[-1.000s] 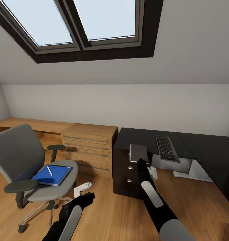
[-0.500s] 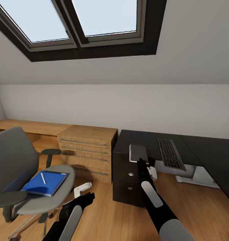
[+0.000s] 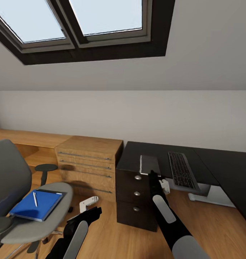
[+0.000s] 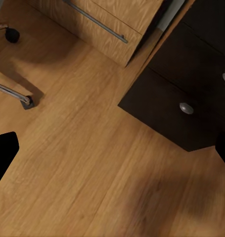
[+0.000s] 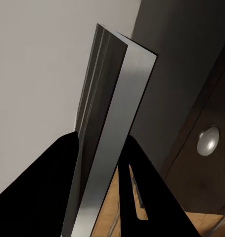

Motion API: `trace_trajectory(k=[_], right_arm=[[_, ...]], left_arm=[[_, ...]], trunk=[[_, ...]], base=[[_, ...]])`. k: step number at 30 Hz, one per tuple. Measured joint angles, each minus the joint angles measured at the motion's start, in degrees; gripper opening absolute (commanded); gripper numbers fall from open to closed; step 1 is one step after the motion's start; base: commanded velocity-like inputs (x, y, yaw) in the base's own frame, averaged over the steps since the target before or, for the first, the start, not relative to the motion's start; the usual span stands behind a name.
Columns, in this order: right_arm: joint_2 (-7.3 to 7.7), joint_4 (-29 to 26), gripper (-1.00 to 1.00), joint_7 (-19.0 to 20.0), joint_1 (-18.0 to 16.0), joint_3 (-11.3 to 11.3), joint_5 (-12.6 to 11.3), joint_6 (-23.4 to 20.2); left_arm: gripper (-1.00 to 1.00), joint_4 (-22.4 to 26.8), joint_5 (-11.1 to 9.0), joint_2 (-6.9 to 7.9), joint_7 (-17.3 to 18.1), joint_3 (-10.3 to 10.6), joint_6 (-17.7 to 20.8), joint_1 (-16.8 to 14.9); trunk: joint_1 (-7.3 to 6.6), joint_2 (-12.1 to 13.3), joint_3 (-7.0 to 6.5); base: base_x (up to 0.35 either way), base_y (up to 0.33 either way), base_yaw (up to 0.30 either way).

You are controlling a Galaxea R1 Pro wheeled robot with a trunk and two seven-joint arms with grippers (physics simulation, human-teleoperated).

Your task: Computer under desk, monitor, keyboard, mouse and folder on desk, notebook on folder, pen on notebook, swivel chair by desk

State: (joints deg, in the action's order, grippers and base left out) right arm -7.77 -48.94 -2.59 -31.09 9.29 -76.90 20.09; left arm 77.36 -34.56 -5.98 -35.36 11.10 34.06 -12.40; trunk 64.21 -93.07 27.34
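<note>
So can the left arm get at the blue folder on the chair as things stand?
Probably yes. The left gripper hangs low beside the swivel chair, and the folder lies on the seat with just the pen on top; nothing stands between.

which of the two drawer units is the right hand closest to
The black one with round silver knobs, under the desk. The right hand sits at its top edge; the light wood chest stands farther left.

A light-wood drawer chest [image 3: 89, 158] stands on the wood floor [image 3: 112, 233]. Behind it is a plain white wall [image 3: 112, 115]. Above it, in the sloped ceiling [image 3: 205, 50], are two dark-framed skylights [image 3: 83, 21] showing bright sky.
</note>
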Motion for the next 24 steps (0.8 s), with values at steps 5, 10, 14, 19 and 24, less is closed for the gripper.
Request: trace_trajectory(k=[5,10,14,19,24], right_arm=[[0.15,1.4,-1.00,0.0,0.0,0.1,0.3,0.0],[0.09,1.9,-1.00,0.0,0.0,0.1,0.4,0.0],[0.02,2.0,-1.00,0.0,0.0,0.2,0.5,0.1],[0.00,2.7,-1.00,-0.1,0.0,0.5,1.0,1.5],[-0.03,3.1,-1.00,-0.1,0.0,0.7,2.2,2.2]], left_arm=[[1.00,0.0,0.1,0.00,0.0,0.0,0.0,0.0],[1.00,0.5,0.1,-0.12,0.0,0.1,0.0,0.0],[1.00,1.1,0.2,-0.14,0.0,0.0,0.0,0.0],[1.00,1.9,0.2,-0.10,0.0,-0.1,0.0,0.0],[1.00,2.0,0.3,-0.09,0.0,-0.1,0.0,0.0]], trunk=[[0.01,0.0,0.00],[0.01,0.0,0.00],[0.01,0.0,0.00],[0.66,-1.2,0.53],[1.76,-3.2,1.43]], base=[[0.013,-0.021,0.000],[0.002,-0.003,0.000],[0.000,0.000,0.000],[0.000,0.000,0.000],[0.000,0.000,0.000]])
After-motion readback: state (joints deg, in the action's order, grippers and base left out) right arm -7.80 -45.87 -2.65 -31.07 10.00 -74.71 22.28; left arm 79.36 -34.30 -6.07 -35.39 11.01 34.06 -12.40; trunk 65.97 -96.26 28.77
